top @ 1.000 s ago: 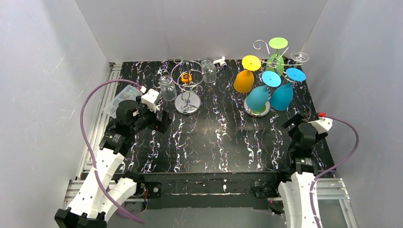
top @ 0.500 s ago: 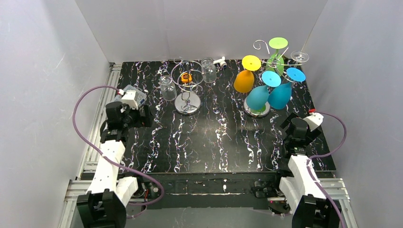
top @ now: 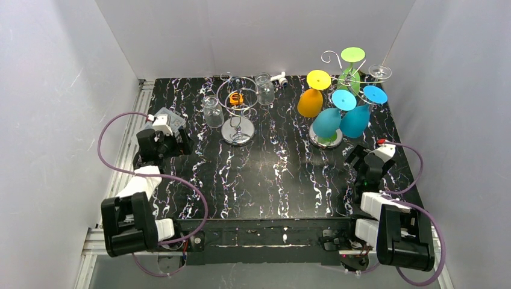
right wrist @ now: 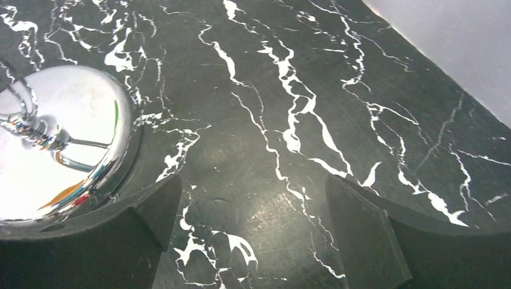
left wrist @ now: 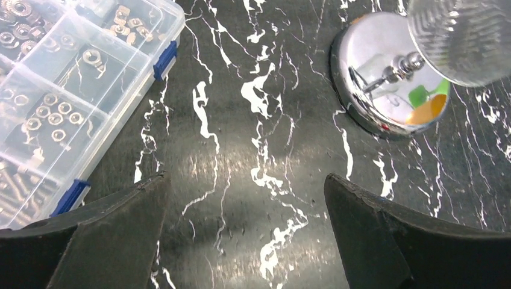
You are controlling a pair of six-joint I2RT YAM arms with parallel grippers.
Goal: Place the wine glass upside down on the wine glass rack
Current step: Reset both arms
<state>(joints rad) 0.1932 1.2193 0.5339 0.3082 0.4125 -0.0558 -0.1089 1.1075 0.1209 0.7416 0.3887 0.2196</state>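
Note:
The wine glass rack [top: 337, 72] stands at the back right on a round chrome base [top: 326, 140]. Wine glasses hang from it upside down: orange [top: 310, 103], teal [top: 327, 123], blue [top: 357, 122], green [top: 348, 79], and a clear one's foot [top: 379, 72] shows at the far right. My right gripper [top: 355, 158] is open and empty just in front of that base [right wrist: 60, 144]; the right wrist view shows bare table between the jaws of the gripper [right wrist: 253, 180]. My left gripper [top: 182, 144] [left wrist: 244, 180] is open and empty at the table's left side.
A shorter loop-ring stand [top: 237, 102] with a chrome base [left wrist: 385, 78] stands at the back middle, with clear glasses [top: 211, 111] [top: 264, 88] [left wrist: 464, 36] beside it. A clear box of nuts [top: 166, 117] [left wrist: 60, 90] lies left of my left gripper. White walls close in three sides.
Both arms have folded back and down towards their bases. The left gripper has moved left, away from the short stand. The glasses and stands have not moved.

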